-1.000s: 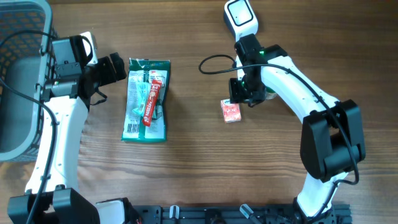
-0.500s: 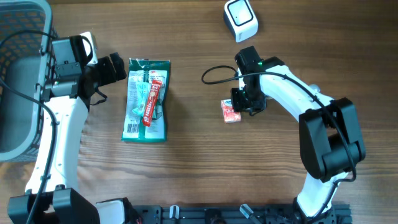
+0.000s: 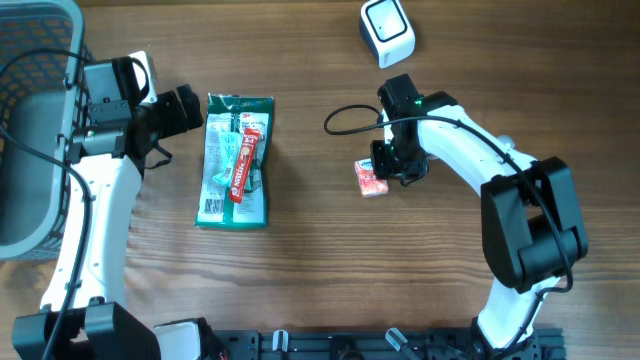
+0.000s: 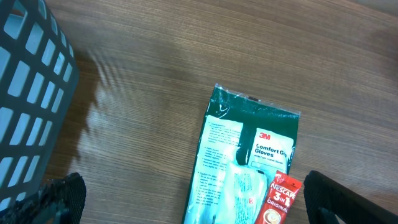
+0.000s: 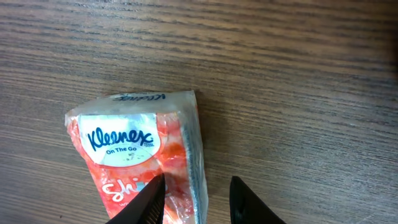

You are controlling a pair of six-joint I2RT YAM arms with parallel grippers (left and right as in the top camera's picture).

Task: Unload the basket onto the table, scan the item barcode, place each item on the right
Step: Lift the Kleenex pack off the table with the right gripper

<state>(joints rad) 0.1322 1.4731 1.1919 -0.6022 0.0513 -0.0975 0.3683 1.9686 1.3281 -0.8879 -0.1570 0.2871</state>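
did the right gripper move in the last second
Yes. The right gripper has come down the overhead view, away from the white scanner at the top, to the tissue pack.

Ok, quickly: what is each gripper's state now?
Left gripper: open, holding nothing.
Right gripper: partly open, astride the edge of the tissue pack; no grip seen.

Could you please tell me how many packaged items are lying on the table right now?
3. A green glove pack left of centre, a red Nescafe sachet lying on it, and a Kleenex pack right of centre. The basket could hide more.
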